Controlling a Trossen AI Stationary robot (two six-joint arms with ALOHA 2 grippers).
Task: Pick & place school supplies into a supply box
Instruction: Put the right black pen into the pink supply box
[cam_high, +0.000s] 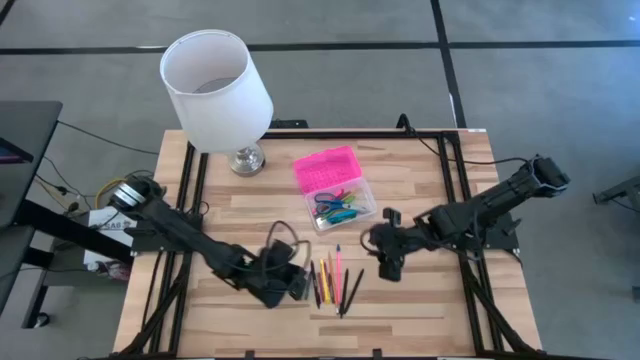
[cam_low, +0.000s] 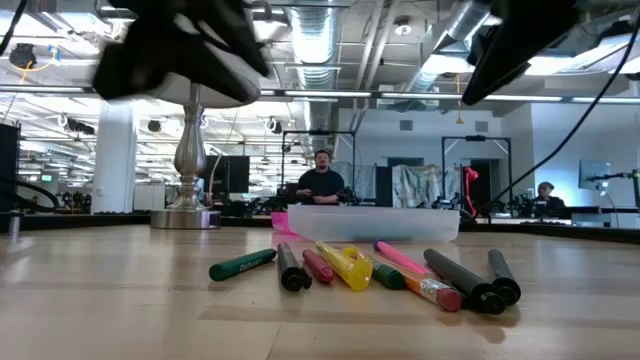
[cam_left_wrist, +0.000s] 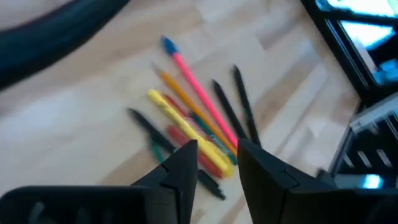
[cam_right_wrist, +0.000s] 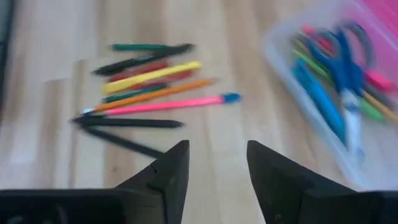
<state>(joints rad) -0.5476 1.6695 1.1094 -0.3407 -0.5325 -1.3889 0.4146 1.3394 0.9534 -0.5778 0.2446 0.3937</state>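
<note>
Several pens, pencils and markers (cam_high: 333, 278) lie side by side on the wooden table near its front edge; among them are a yellow marker (cam_left_wrist: 186, 127), a pink pencil (cam_right_wrist: 168, 104) and black pens. My left gripper (cam_high: 298, 285) hovers open just left of the pile, its fingers (cam_left_wrist: 183, 165) standing over the near ends without touching. My right gripper (cam_high: 383, 262) stands open to the right of the pile with nothing between its fingers. The supply box (cam_high: 335, 188) lies open behind the pile, with its pink lid (cam_high: 325, 168) at the far side. Its clear base holds blue-handled scissors (cam_right_wrist: 345, 68) and more pens.
A lamp with a white shade (cam_high: 215, 90) stands on its metal foot (cam_high: 246, 158) at the table's far left. Black frame rails (cam_high: 455, 170) run along the table's sides. Bare wood lies between the pile and the box. People sit in the room beyond.
</note>
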